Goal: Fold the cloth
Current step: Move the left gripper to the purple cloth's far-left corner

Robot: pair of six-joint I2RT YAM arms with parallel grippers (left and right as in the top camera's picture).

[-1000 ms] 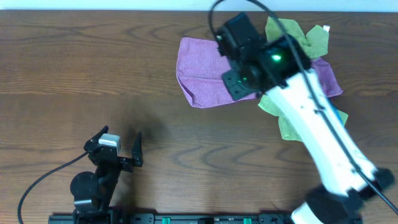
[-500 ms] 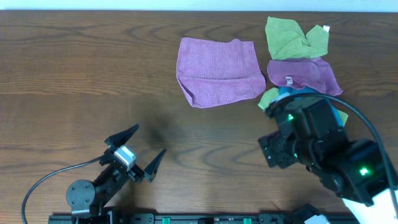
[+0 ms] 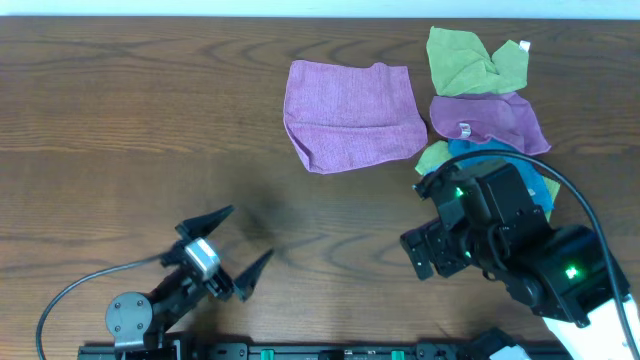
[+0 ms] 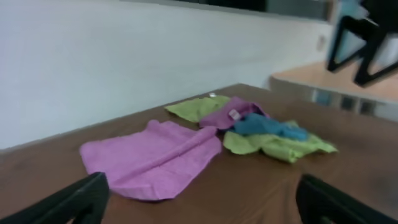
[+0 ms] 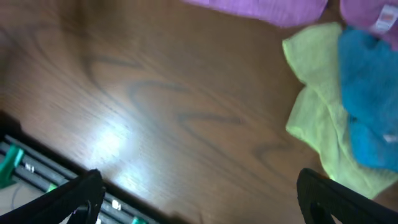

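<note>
Mauve cloth [image 3: 350, 113] is lying folded, far-centre on the wood table [image 3: 120, 130], with nothing gripping it.

Cloth is being judged light, limp and fuzzy: a corner or the loose near edge is being favoured for a pinch, not the doubled middle. Just right, the tagged purple cloth [image 3: 487, 122], green cloths [image 3: 470, 58] and blue cloth [image 3: 500, 160] are sitting heaped. Left gripper [image 3: 228, 252] and right gripper [image 5: 199, 190] are being held spread wide, empty, at the near edge.

No readable text, white tag [image 3: 464, 128] on purple cloth [image 3: 490, 122] too small to read
</note>
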